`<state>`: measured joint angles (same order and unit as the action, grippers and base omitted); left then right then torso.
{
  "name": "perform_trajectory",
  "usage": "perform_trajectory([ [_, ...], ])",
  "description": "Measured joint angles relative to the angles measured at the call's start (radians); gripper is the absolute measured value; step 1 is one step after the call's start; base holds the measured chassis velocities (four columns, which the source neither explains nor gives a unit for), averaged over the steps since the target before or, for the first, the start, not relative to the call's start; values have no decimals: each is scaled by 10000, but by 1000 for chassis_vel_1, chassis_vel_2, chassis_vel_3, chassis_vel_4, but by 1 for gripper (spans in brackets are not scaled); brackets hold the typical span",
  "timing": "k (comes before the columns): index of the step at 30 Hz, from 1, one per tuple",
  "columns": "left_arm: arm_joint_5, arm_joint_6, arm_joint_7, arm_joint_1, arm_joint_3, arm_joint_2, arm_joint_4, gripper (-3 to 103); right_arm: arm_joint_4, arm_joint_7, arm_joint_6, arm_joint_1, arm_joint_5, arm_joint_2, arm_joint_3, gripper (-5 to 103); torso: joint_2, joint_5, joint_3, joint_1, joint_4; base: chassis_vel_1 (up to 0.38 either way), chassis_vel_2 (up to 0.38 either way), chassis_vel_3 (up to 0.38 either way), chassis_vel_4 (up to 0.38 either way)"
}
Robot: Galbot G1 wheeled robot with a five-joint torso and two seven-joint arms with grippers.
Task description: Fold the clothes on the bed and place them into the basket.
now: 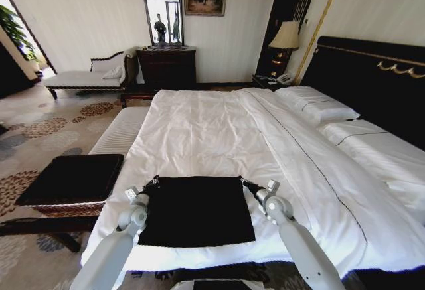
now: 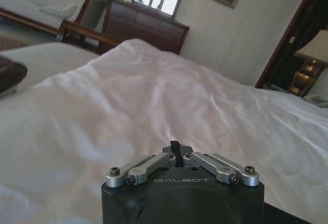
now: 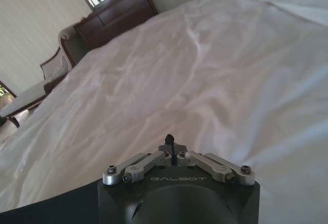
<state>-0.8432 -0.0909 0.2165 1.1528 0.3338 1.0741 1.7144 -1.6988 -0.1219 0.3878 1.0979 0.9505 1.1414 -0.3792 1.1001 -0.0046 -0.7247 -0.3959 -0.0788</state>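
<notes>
Readable: "GALBOT", in pale capitals on the black housing of the left gripper point(image 2: 175, 151), just below the metal linkage bars. Same "GALBOT" wordmark on the black housing of the right gripper point(image 3: 170, 144), likewise under the linkage. No lettering legible on the T-shirt point(image 1: 196, 210), nor elsewhere in the room.

T-shirt point(image 1: 196, 210) lies lettering-side hidden; basket point(image 1: 73, 178) wicker sides mostly concealed beneath its black top; bed point(image 1: 219, 131) cropped right.
</notes>
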Motion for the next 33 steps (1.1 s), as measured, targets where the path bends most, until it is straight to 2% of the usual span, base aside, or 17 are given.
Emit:
perform_trajectory([
  [3, 61, 100, 3, 71, 130, -128, 531, 1, -626, -127, -48, 87, -63, -118, -106, 0, 0, -2, 0, 0, -1, 0, 0, 0, 0],
  [7, -239, 253, 94, 345, 583, -592, 2115, 1, -2114, -420, -70, 212, -65, -526, -414, 0, 0, 0, 1, 1, 2, 0, 0, 0, 0],
  [15, -968, 300, 259, 489, 1133, -1417, 3656, 1, -3717, -721, -132, 395, 294, -1096, -912, 0, 1, 2, 1, 1, 0, 0, 0, 0, 0],
  [27, -1418, 163, 449, 1190, 1847, -1650, 4823, 1, -4933, -894, -73, 1004, 868, -1480, -1713, 0, 0, 0, 0, 1, 0, 0, 0, 0, 0],
  [32, -1452, 133, 492, 2175, 2411, -1579, 5610, 1, -5433, -898, -64, 1542, 929, -1431, -2033, 0, 1, 1, 1, 1, 1, 0, 0, 0, 0],
  [33, -1406, 131, 492, 2758, 2759, -1431, 5980, 1, -5681, -900, -54, 1871, 941, -1348, -2218, 0, 1, 1, 1, 1, 1, 0, 0, 0, 0],
])
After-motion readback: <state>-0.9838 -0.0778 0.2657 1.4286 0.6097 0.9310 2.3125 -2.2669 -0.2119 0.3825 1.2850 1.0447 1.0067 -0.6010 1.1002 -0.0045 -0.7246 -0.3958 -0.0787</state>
